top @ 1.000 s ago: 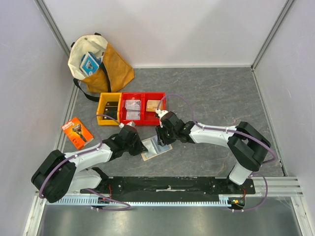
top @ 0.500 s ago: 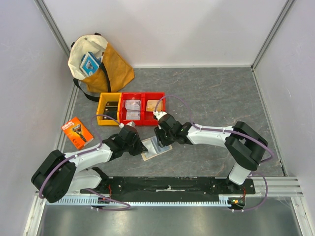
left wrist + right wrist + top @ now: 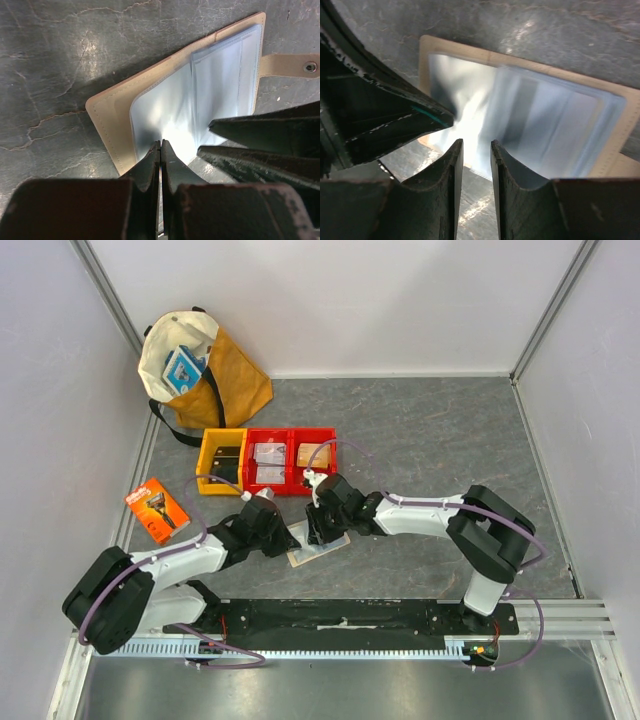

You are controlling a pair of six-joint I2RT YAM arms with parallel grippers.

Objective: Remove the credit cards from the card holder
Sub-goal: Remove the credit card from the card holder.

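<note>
The left end effector (image 3: 161,146) is closed completely. In the left wrist view its two fingers (image 3: 147,165) are pressed together with no gap, and their tips are set on the lower edge of the clear plastic sleeves (image 3: 200,95). Whether a sleeve is pinched between the tips cannot be told. The right end effector (image 3: 473,150) is opened only narrowly. A thin gap is seen between its fingers in the right wrist view, and nothing is seen to be held in it. Its tips are placed just over the near edge of the same sleeves, close beside the tips of the left end effector, which enter that view from the left side.

The card holder (image 3: 318,542) is laid open and flat on the dark grey tabletop (image 3: 440,440), in the lower middle of the top view, between the two arms. Its beige cover is turned down, and the pale blue-grey sleeves are turned up and a little fanned out. The snap tab (image 3: 290,65) is stretched out at the upper right of the left wrist view. The sleeves are bright with reflected light, and the credit cards cannot be made out in them with certainty.
</note>
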